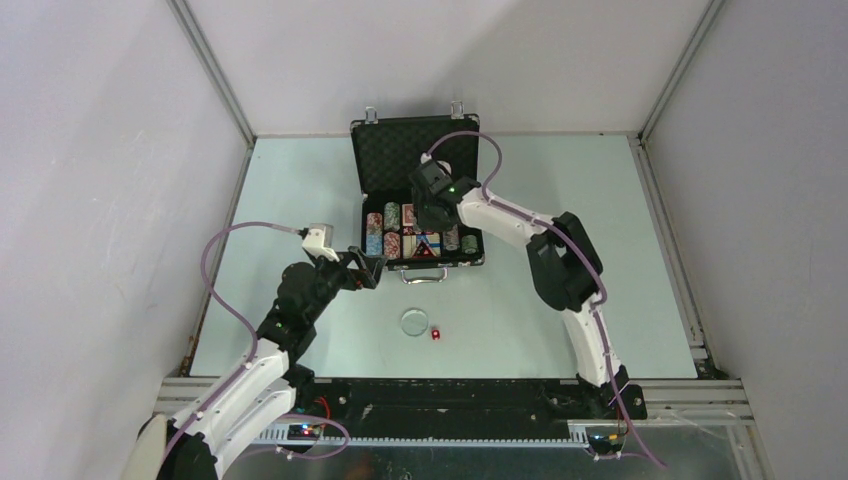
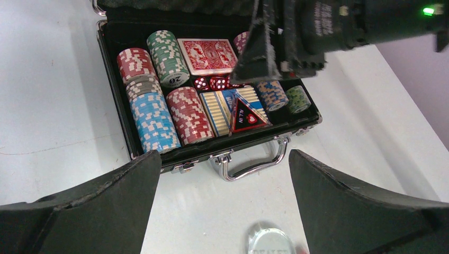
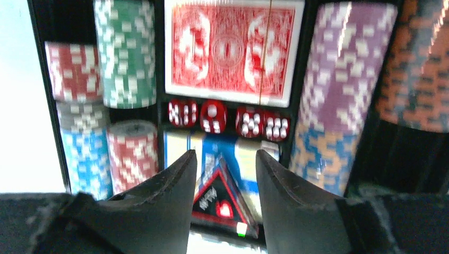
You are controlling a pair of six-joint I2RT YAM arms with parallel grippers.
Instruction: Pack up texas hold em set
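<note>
The black briefcase (image 1: 468, 262) lies open at the table's far middle, its foam lid (image 1: 390, 152) propped up. Inside are striped chip stacks (image 2: 153, 119), red-backed cards (image 2: 207, 54), red dice (image 2: 210, 83) and a black triangular "ALL IN" plaque (image 2: 248, 117). My right gripper (image 1: 432, 208) hovers open and empty over the case. In the right wrist view the right gripper (image 3: 225, 156) stands above the plaque (image 3: 219, 201), near the dice (image 3: 212, 114). My left gripper (image 2: 223, 156) is open and empty, before the silver handle (image 2: 254, 165). A clear round disc (image 1: 413, 321) and one red die (image 1: 435, 334) lie on the table.
The table (image 1: 560, 300) is pale and walled by white panels on three sides. The right arm (image 2: 339, 26) reaches over the case's right half. The clear disc (image 2: 269, 242) lies just below the left gripper's right finger.
</note>
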